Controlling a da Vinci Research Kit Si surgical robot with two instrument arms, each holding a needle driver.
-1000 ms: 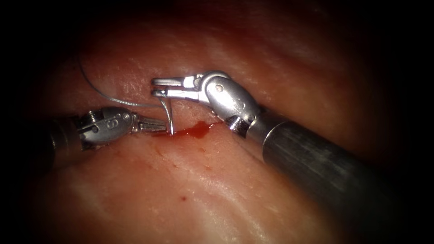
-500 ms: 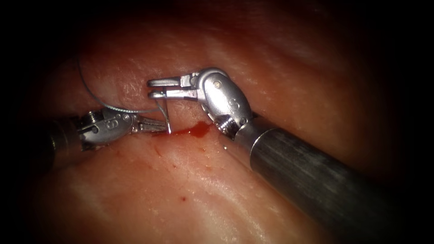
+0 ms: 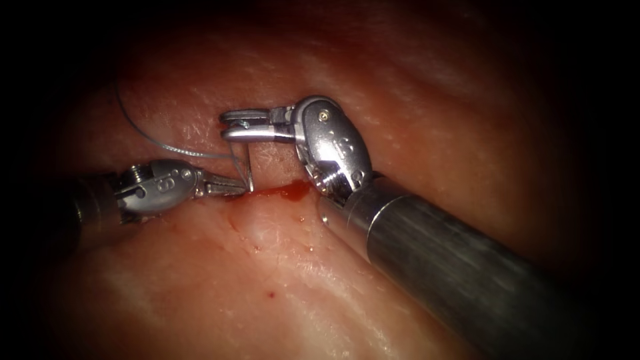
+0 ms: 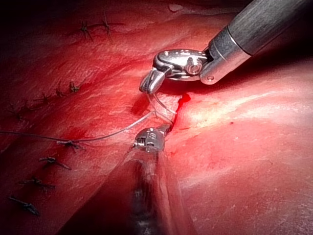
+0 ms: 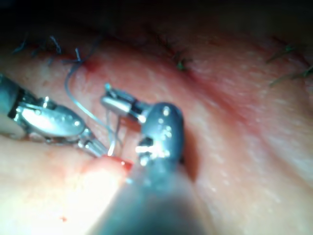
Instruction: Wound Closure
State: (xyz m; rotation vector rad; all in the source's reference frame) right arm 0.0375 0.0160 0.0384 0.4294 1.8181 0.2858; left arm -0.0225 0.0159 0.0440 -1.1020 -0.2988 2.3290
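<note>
R tool [image 3: 230,129] clamped on needle [image 3: 248,168] near its thread end, tip down in tissue [image 3: 280,280] at the cut [image 3: 280,193], L tool [image 3: 230,186] jaws together at needle base, grip unclear; thread [image 3: 167,147] trails left; cut unclosed here.

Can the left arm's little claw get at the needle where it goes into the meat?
Probably yes. The left tool sits right beside the needle at the cut, nothing between them. The right tool holds the needle's upper end, leaving the lower part free.
</note>
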